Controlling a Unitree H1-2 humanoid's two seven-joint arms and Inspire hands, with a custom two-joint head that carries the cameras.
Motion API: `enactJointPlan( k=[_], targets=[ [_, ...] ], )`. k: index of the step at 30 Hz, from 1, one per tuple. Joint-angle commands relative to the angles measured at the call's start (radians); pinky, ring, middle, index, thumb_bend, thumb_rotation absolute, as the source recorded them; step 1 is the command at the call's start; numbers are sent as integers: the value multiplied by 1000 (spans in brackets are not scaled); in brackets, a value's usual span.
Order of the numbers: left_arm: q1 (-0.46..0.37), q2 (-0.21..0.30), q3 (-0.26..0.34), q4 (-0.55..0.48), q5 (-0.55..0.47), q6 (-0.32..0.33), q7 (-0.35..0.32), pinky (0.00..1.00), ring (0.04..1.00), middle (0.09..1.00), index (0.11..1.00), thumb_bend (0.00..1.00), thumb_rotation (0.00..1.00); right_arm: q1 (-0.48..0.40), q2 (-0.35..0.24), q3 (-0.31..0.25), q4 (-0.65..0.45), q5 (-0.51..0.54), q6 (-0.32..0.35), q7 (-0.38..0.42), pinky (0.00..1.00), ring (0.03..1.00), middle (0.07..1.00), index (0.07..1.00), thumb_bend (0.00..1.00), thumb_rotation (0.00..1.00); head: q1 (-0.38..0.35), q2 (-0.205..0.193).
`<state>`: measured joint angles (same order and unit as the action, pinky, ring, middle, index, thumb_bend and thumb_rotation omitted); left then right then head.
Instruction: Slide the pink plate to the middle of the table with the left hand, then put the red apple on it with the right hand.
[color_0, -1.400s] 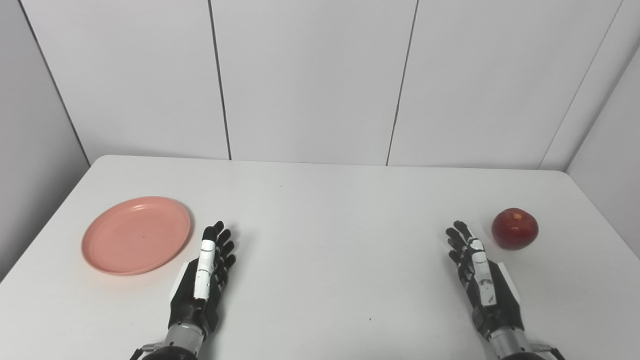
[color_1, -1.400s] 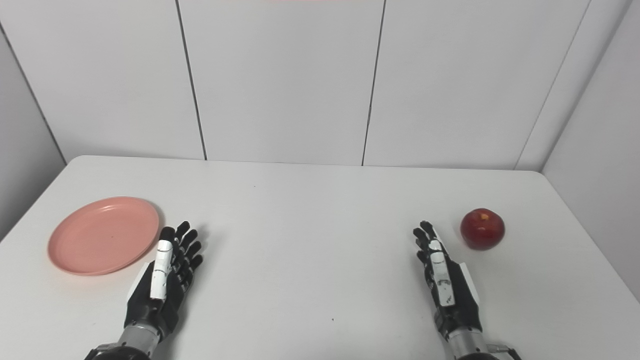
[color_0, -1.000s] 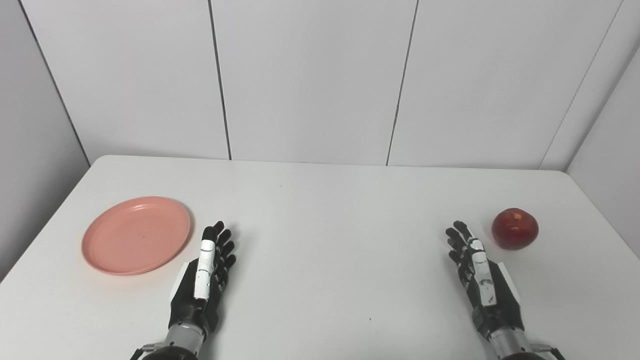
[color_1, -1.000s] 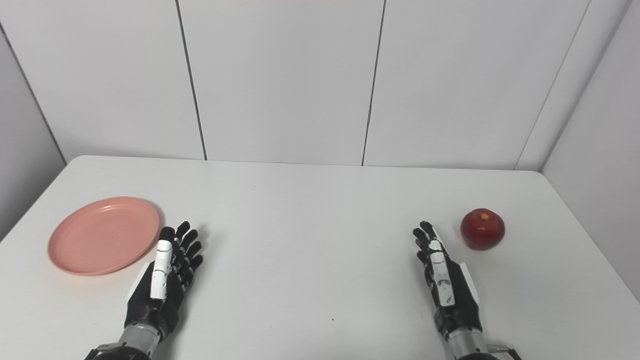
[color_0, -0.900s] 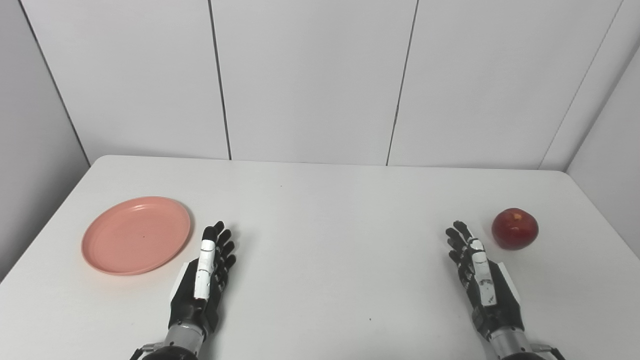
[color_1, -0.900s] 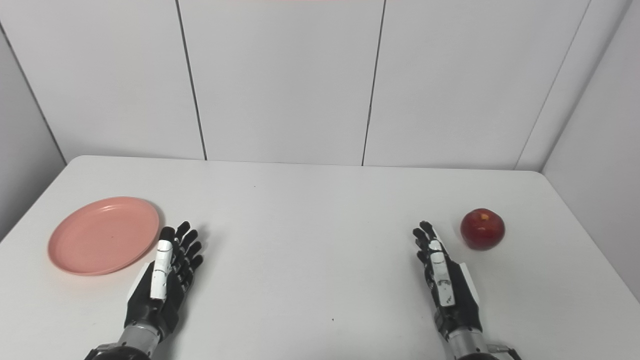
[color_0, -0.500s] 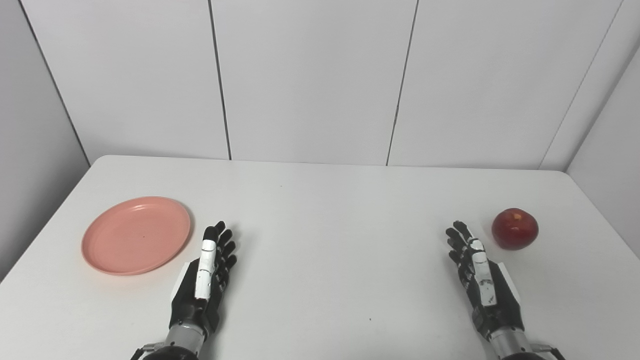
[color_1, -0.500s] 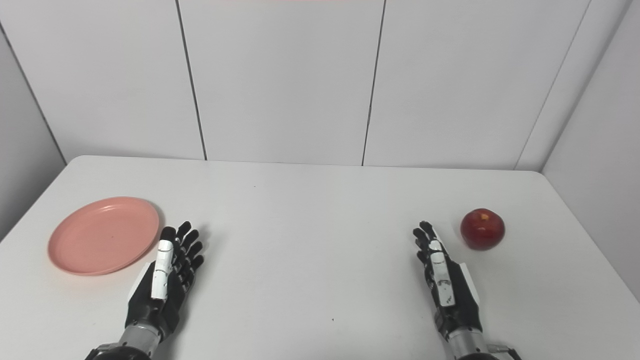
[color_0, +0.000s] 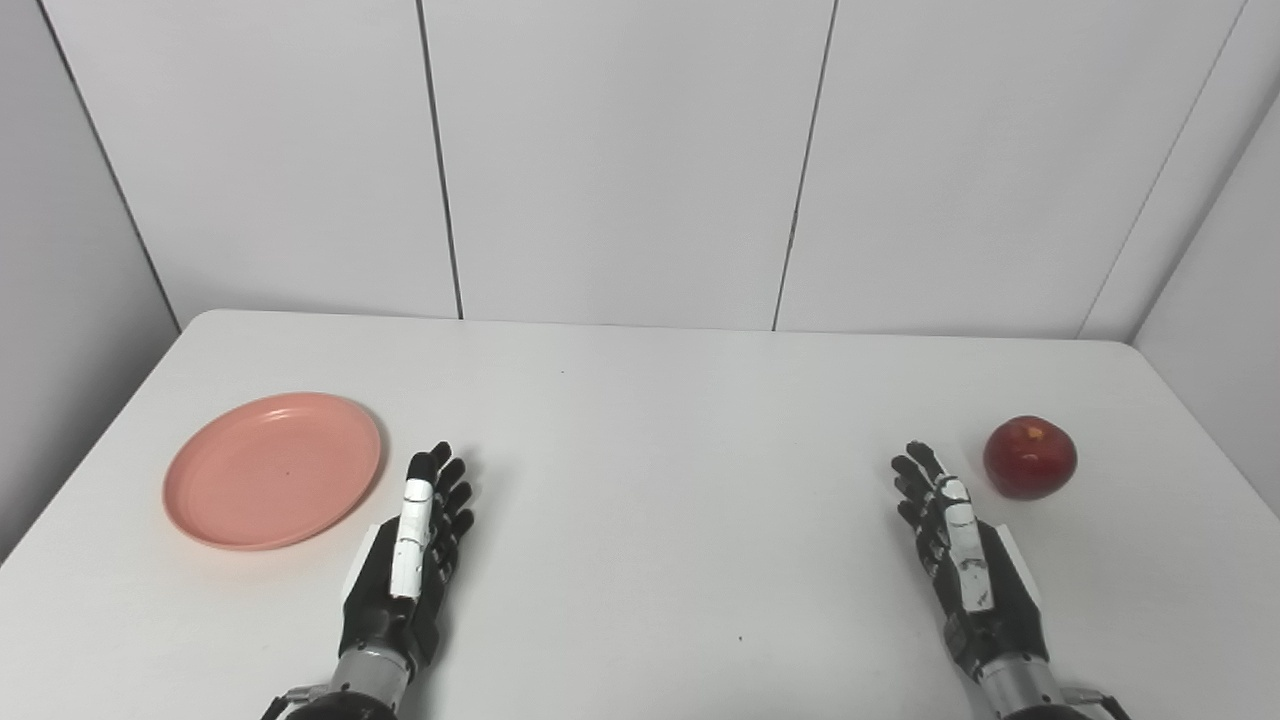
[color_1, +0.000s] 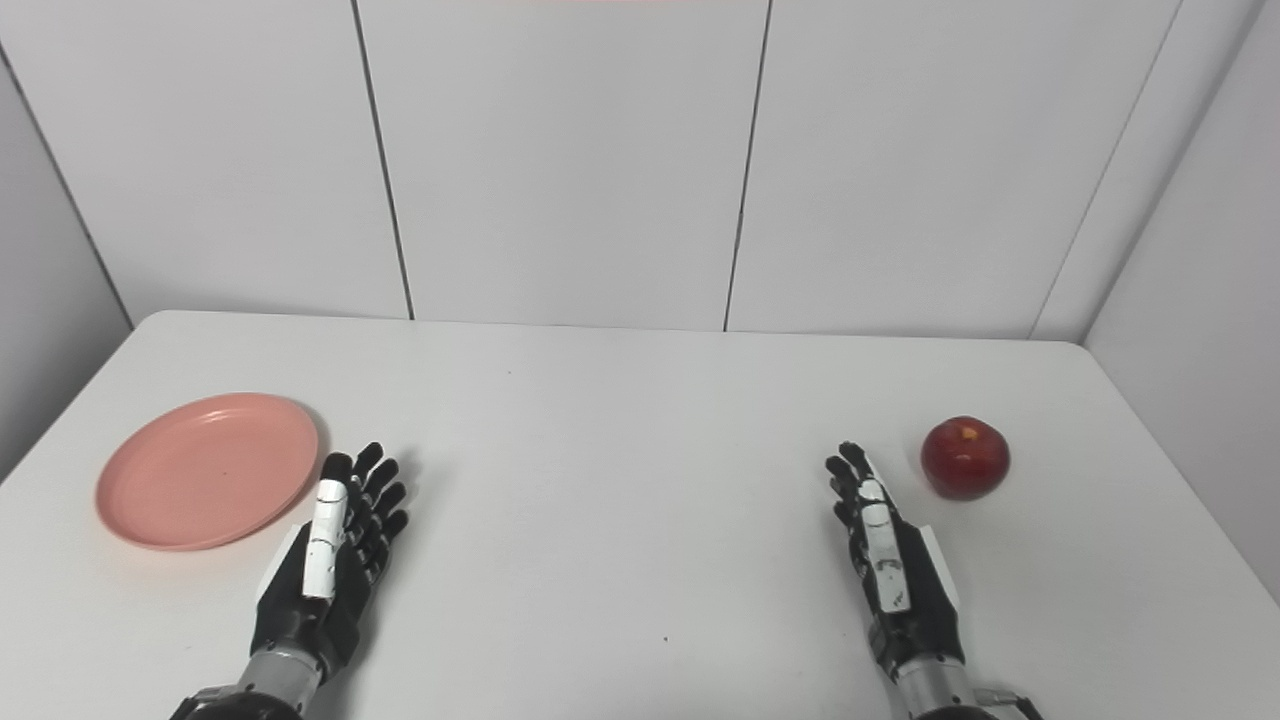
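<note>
A pink plate (color_0: 272, 470) lies flat on the left side of the white table (color_0: 660, 460). Just right of its near rim rests my left hand (color_0: 405, 560), open, fingers stretched forward, not touching the plate. A red apple (color_0: 1029, 457) stands near the table's right edge. My right hand (color_0: 965, 570) lies open a little to the left of the apple and nearer to me, with a small gap between them. Both hands hold nothing.
Grey panel walls (color_0: 620, 160) close the table in at the back and on both sides. The table's right edge runs close past the apple. A wide stretch of bare tabletop lies between the two hands.
</note>
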<state>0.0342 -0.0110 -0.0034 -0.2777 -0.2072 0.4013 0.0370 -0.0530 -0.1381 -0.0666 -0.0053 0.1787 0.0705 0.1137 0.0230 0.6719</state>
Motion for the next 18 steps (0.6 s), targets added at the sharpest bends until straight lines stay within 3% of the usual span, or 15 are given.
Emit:
enactJointPlan(
  k=[1, 15, 18],
  targets=[
    [23, -21, -8, -27, 8, 4, -2, 1000, 1000, 1000, 1000, 768, 991, -10, -3, 12, -4, -1, 35, 12, 1000, 968, 934, 949, 876, 1000, 7, -3],
    [20, -62, -43, 7, 40, -25, 22, 1000, 1000, 1000, 1000, 784, 975, -13, -42, -16, 59, 47, -7, 60, 1000, 980, 941, 955, 857, 1000, 146, -45],
    [26, -68, -65, 20, 61, -50, 27, 1000, 1000, 1000, 1000, 786, 963, -11, -57, -23, 91, 56, -36, 81, 1000, 983, 948, 966, 851, 1000, 202, -79]
  ],
)
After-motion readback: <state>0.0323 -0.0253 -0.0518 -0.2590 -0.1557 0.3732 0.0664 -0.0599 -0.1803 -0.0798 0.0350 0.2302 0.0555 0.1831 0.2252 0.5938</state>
